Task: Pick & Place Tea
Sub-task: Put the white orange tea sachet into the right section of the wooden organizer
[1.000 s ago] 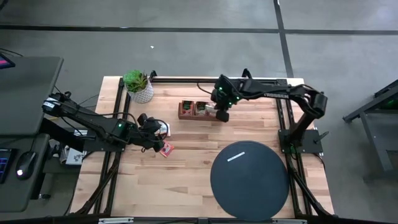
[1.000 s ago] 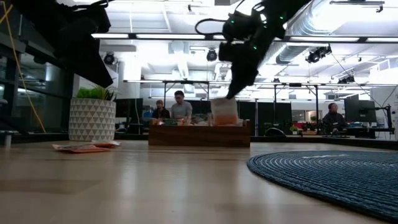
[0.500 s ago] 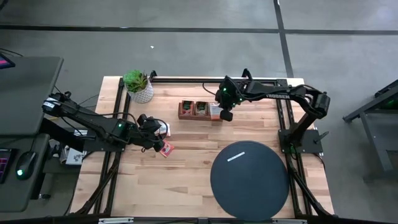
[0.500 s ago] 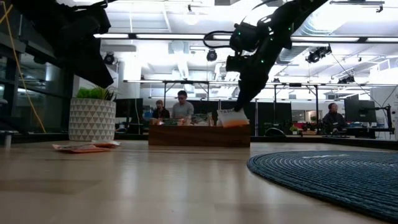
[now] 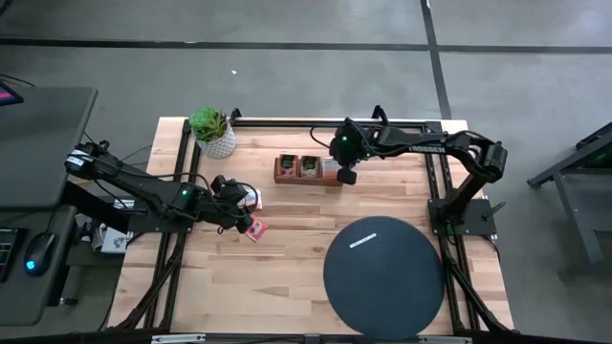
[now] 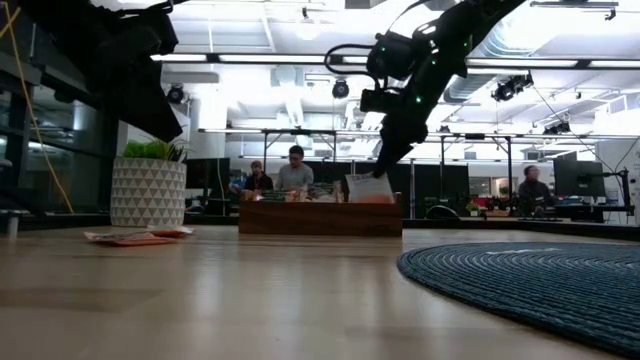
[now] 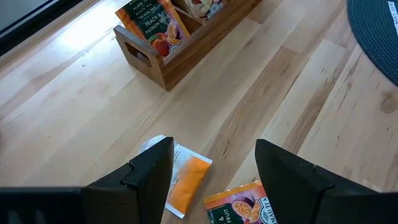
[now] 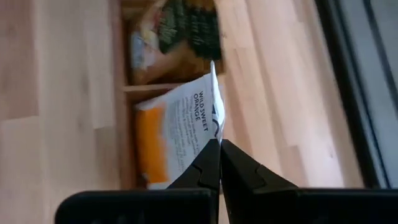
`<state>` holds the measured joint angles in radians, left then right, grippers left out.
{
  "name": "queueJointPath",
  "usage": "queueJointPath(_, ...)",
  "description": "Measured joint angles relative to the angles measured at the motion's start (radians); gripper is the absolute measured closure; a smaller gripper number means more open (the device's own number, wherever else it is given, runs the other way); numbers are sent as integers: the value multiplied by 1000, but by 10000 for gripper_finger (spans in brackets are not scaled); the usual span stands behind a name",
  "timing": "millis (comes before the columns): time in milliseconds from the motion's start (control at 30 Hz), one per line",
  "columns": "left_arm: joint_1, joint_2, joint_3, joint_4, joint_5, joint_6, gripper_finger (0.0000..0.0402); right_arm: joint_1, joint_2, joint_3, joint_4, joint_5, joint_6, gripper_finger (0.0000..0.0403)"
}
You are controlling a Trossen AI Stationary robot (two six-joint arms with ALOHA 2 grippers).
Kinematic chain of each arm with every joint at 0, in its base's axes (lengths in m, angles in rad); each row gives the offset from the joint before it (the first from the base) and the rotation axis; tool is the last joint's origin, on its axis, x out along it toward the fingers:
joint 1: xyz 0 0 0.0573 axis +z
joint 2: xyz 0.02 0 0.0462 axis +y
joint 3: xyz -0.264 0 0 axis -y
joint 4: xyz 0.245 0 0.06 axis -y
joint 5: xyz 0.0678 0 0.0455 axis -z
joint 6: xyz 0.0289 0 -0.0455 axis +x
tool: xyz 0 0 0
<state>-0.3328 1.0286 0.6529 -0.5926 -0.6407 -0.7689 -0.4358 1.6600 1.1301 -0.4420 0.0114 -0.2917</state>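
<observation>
The tea is small flat sachets. My right gripper [image 8: 219,163] is shut on a white-and-orange sachet [image 8: 180,124] over the right-end compartment of the brown wooden tray [image 5: 308,170]. Other sachets stand in the tray's compartments. Two more lie flat on the table by my left gripper [image 7: 214,152]: a white-and-orange one [image 7: 185,179] and an orange-and-red one [image 7: 239,206]. My left gripper [image 5: 247,216] hovers open above them, touching neither. My right gripper pinches the white-and-orange sachet by one edge [image 8: 214,135] between its two fingertips. The fingers slant down from above, from the table's right. The sachet hangs tilted below them, its lower part [image 6: 368,192] behind the tray's wall; whether it rests on the bottom is hidden.
A large black woven disc [image 5: 382,275] lies at the near right, with a thin white strip on it. A potted plant [image 5: 214,132] stands at the far left corner. Black frame rails run along the table's left and right sides.
My right gripper has sunk toward the tray and tipped steeper, still shut. The sachet it holds has gone down from above the tray into the right-end compartment and now leans over.
</observation>
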Motion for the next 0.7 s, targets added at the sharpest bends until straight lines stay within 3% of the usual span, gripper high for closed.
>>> queueJointPath(333, 0, 0, 0, -1, 0, 0, 179, 46, 0, 0, -2, -62, 47, 403)
queueJointPath(700, 0, 0, 0, -1, 1, 0, 179, 84, 0, 0, -24, 15, 93, 403)
